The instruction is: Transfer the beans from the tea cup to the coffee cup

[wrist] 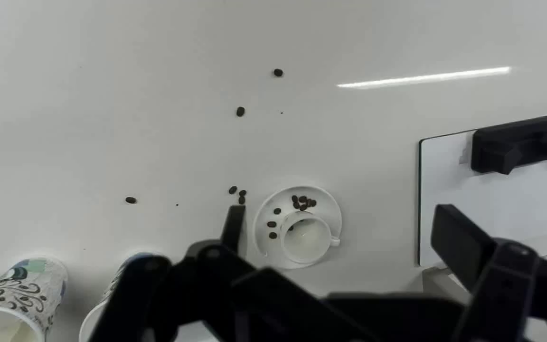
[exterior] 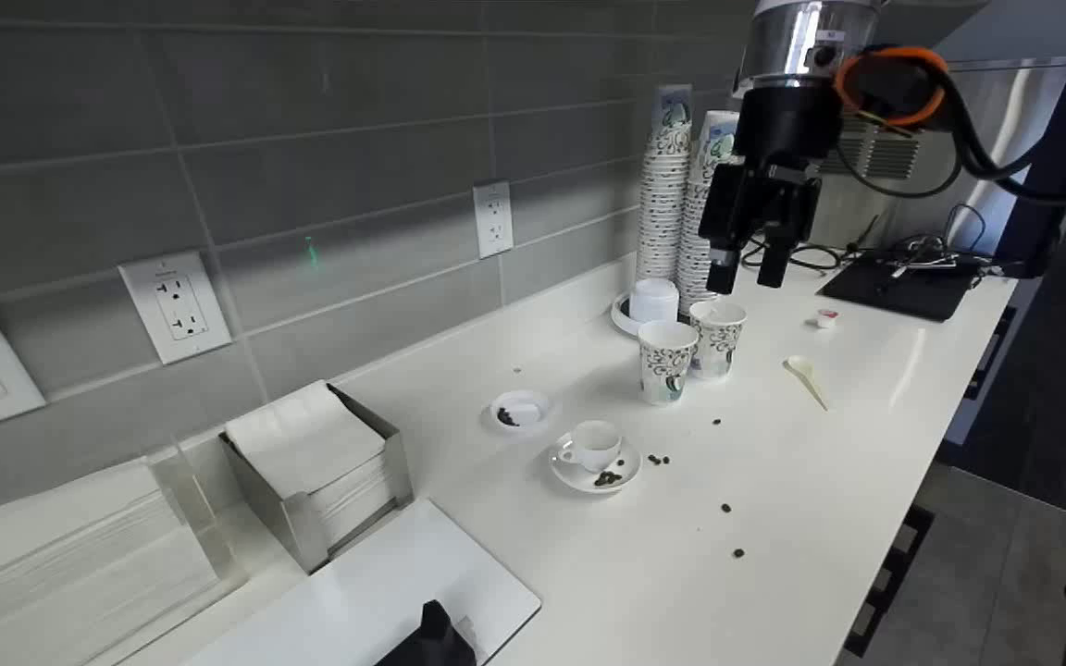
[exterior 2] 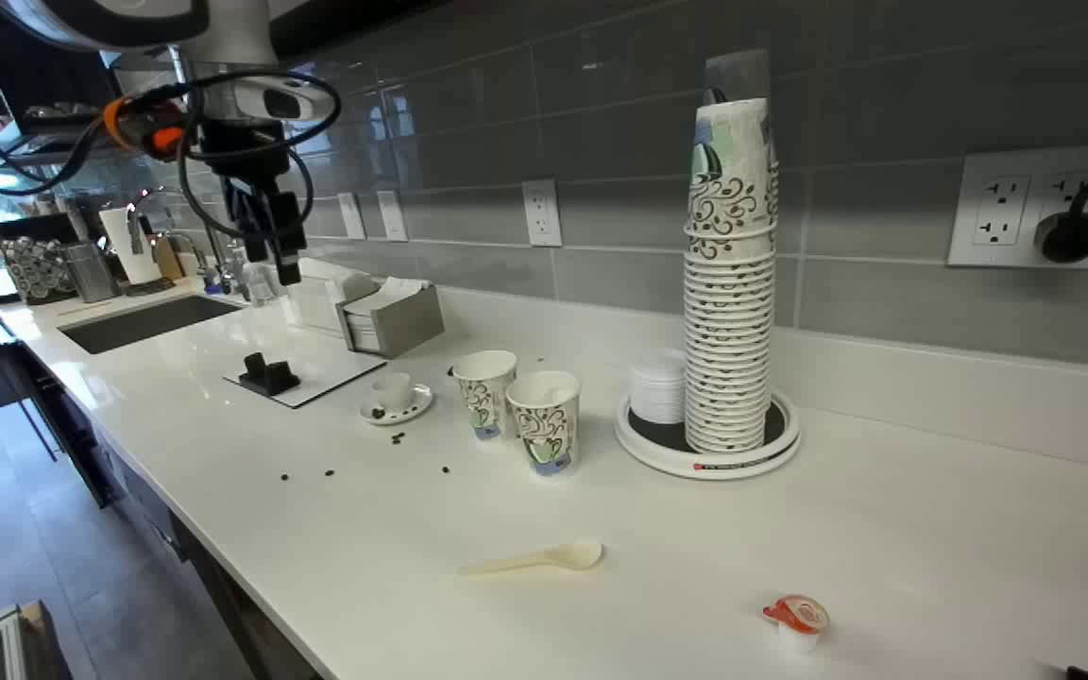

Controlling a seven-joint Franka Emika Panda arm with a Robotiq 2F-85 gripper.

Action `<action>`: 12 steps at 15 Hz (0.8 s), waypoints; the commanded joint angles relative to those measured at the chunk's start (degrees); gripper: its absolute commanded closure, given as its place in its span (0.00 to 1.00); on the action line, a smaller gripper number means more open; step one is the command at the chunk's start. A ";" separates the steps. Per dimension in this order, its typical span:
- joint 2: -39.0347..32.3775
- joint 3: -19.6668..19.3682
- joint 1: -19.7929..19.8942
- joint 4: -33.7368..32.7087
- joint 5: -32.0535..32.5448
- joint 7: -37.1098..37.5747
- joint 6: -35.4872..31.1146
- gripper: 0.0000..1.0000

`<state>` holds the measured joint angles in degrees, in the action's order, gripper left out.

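The white handled cup, seemingly the tea cup (exterior: 596,446), stands upright on a saucer (exterior: 573,477); it shows in the wrist view (wrist: 306,240). A few dark beans show inside it at the rim's edge. More beans (wrist: 297,203) lie on the saucer, and several on the counter (exterior: 725,508). Two patterned paper cups, possibly the coffee cups, stand close together: one (exterior: 667,363) nearer the saucer, one (exterior: 716,342) beside it. A small white dish (exterior: 533,403) holds some beans. My gripper (exterior: 748,274) is open and empty, high above the counter; its fingers (wrist: 342,210) are wide apart.
Tall paper cup stacks (exterior: 665,203) and white lids (exterior 2: 657,385) stand on a round tray by the wall. A napkin holder (exterior: 391,462) and a white board (exterior: 357,592) with a black stand lie beyond the saucer. A spoon (exterior 2: 544,557) and creamer pod (exterior 2: 797,619) lie on the counter.
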<state>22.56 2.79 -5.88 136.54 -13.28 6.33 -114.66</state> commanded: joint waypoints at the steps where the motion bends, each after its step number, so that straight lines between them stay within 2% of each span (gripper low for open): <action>1: 0.00 0.49 0.57 -0.11 -0.19 -0.17 0.18 0.00; 8: 0.00 0.49 0.57 -0.11 -0.19 -0.17 0.18 0.00; 12: -1.14 7.13 -2.38 -0.24 4.85 0.68 -7.74 0.00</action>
<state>22.44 5.15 -6.29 136.40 -11.52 5.82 -117.34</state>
